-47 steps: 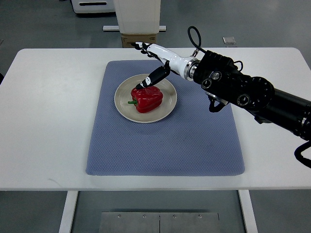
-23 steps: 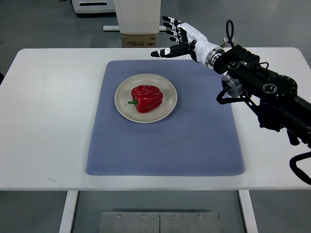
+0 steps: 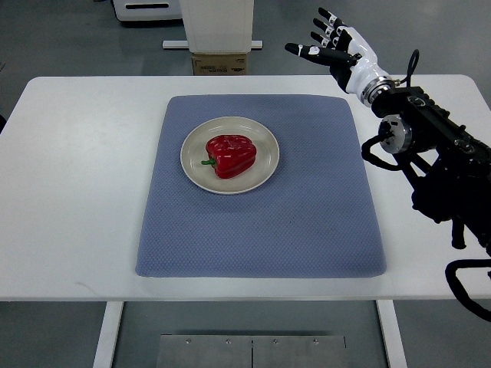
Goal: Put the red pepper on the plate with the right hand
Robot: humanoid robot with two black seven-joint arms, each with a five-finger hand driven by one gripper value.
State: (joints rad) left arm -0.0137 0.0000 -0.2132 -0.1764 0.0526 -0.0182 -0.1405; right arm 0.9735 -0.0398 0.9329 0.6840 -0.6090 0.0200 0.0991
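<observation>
A red pepper (image 3: 231,156) with a green stem lies on the round beige plate (image 3: 265,164), which sits on the blue mat (image 3: 291,215). My right hand (image 3: 328,44) is raised past the table's far edge, well to the upper right of the plate, fingers spread and holding nothing. Its black arm (image 3: 430,153) comes in from the right edge. The left arm is out of view.
The mat covers the middle of a white table (image 3: 77,192). Beyond the far edge stand a cardboard box (image 3: 220,63) and a white bin (image 3: 217,23) on the grey floor.
My right hand drew back up and to the right, away from the plate. The pepper stays put.
</observation>
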